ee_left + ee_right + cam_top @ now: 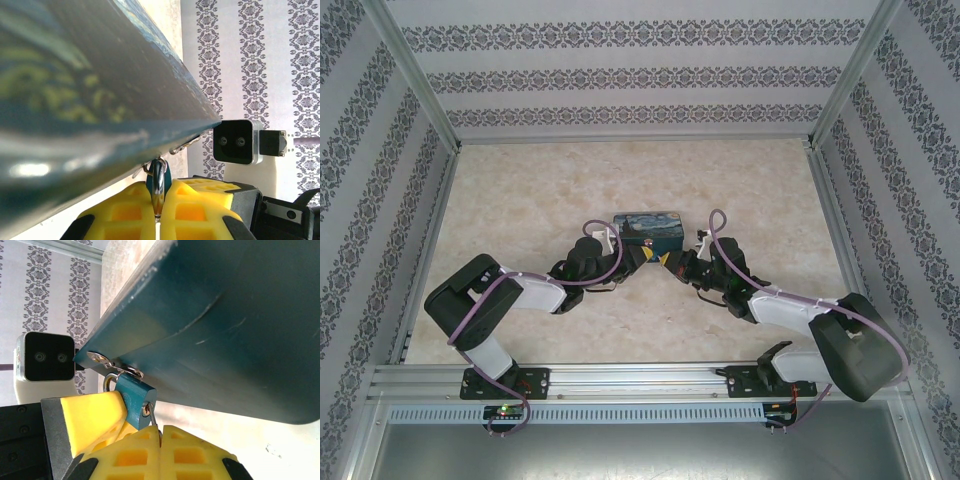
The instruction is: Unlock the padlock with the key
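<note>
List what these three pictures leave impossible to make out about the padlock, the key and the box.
- Right wrist: the key is mostly buried between the pads of the right claw and the padlock; whether the shackle is open is unclear.
- Left wrist: padlock edge-on in the left claw; keyhole hidden; box blurred.
- Top view: padlock and key too small, covered by both claws.

A robot test cell in a lab, by the look of it. Bare aluminium posts (420, 75) frame a booth, and its walls (620, 70) are papered in striped damask. The table (570, 170) has a marble-look top. Two cabled arms, left (490, 300) and right (820, 320), are bolted to a slotted metal rail (640, 378) along the bottom of the frame.
</note>
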### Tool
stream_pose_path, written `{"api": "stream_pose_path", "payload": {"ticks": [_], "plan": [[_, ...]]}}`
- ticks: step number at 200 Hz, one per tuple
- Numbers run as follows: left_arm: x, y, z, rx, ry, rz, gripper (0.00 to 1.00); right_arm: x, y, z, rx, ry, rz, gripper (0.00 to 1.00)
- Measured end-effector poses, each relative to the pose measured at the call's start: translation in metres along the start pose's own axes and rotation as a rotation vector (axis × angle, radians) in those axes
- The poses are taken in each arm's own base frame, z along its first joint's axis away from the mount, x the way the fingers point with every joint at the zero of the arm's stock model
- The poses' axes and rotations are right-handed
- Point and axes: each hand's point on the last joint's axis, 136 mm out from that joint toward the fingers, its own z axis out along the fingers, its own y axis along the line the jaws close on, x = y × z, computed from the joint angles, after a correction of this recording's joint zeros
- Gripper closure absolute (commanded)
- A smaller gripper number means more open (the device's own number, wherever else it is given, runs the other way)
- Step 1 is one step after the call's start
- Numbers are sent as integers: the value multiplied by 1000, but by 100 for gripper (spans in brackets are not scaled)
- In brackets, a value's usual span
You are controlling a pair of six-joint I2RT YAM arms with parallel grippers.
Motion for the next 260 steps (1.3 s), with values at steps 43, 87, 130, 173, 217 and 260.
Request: {"api": "stream_pose_path", "payload": {"ticks": [43, 87, 130, 173, 217, 260], "plan": [[0, 3, 1, -4, 4, -36, 100, 0, -2, 2, 3, 4, -10, 100], [0, -1, 1, 17, 7, -52, 100, -5, 0, -2, -29, 23, -21, 100], [-5, -7, 0, 47, 0, -74, 100, -9, 7, -1, -73, 64, -49, 100], [-9, -5, 2, 52, -9, -103, 100, -12, 4, 4, -83, 93, -47, 100], [-9, -3, 2, 49, -10, -109, 100, -11, 4, 5, -93, 112, -59, 100], [-8, -4, 2, 52, -3, -112, 100, -10, 4, 3, -105, 137, -107, 100]]}}
